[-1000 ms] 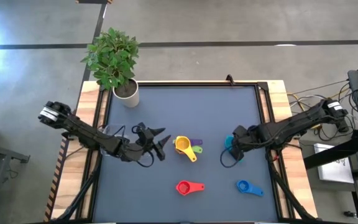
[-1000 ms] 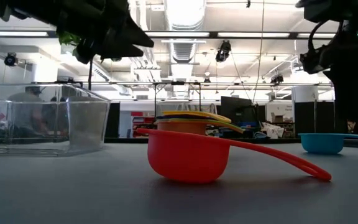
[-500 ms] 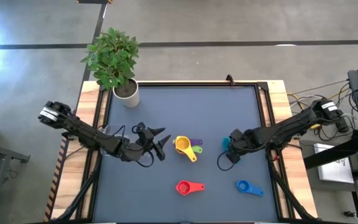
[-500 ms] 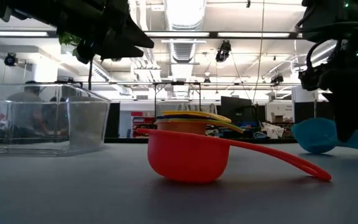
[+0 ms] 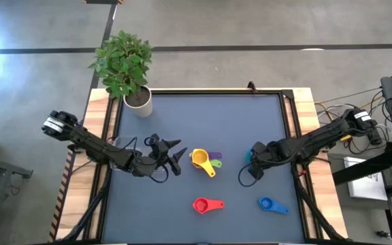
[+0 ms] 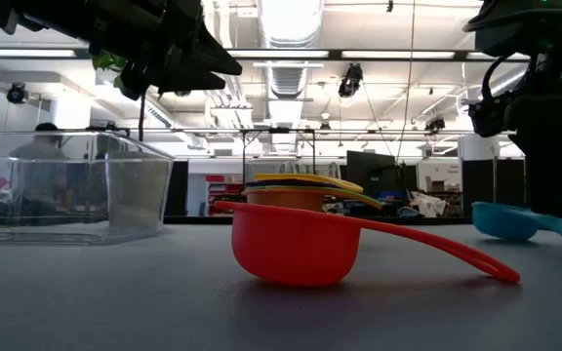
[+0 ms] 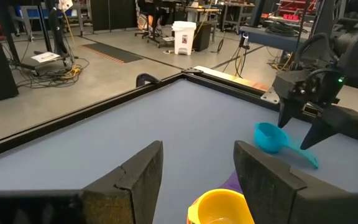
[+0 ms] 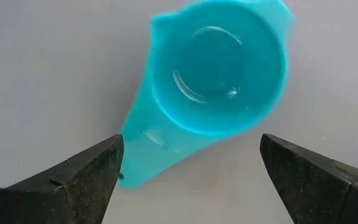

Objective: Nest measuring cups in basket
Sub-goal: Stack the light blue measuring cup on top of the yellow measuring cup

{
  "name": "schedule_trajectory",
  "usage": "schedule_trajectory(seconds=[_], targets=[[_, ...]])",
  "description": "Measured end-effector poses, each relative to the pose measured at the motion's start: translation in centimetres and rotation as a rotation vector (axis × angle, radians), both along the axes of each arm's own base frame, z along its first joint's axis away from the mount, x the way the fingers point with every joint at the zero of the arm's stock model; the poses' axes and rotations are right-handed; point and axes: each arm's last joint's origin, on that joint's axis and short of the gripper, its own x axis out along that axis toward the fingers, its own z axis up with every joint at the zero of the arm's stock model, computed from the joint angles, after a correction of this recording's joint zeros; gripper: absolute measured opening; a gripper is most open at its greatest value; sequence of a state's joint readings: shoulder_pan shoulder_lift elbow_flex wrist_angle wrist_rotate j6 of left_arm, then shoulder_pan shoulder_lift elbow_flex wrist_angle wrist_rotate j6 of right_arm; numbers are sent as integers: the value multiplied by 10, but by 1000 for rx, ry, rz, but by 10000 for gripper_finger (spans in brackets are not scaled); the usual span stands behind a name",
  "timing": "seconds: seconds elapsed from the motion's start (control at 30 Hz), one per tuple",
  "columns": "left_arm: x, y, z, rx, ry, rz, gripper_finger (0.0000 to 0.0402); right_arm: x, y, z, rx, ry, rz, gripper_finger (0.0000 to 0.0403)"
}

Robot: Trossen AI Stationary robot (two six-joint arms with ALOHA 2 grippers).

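The teal cup lies upright on the table mat, its handle pointing toward my right gripper. That gripper is open and hovers above the cup, one finger on either side, apart from it. In the high view the teal cup sits just beside the right gripper. A nested stack with the yellow cup on top stands at mid table. The red cup and the blue cup lie nearer the front edge. My left gripper is open, just left of the stack. The clear basket stands at the left.
A white pot with a green plant stands at the table's far left corner. The red cup lies in the foreground of the low view, handle to the right. A raised frame borders the mat. Bare mat lies behind the stack.
Half a second ago the teal cup was tipped up off the mat beside the right gripper; now it lies flat on the table again, with the right gripper open above it. The left arm has kept still.
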State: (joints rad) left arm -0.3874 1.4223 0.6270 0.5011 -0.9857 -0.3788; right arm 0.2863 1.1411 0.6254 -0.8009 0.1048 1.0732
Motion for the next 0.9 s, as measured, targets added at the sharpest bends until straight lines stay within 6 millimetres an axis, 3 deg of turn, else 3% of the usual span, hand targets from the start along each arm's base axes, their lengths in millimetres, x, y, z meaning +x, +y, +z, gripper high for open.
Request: schedule_trajectory(seconds=[0.33,0.9], targets=[[0,0,0,1,1,0,180,11,3,-14,-5,4,-93,366],[0,0,-1,1,2,-1,180,14,3,-6,-1,-36,-126,366]])
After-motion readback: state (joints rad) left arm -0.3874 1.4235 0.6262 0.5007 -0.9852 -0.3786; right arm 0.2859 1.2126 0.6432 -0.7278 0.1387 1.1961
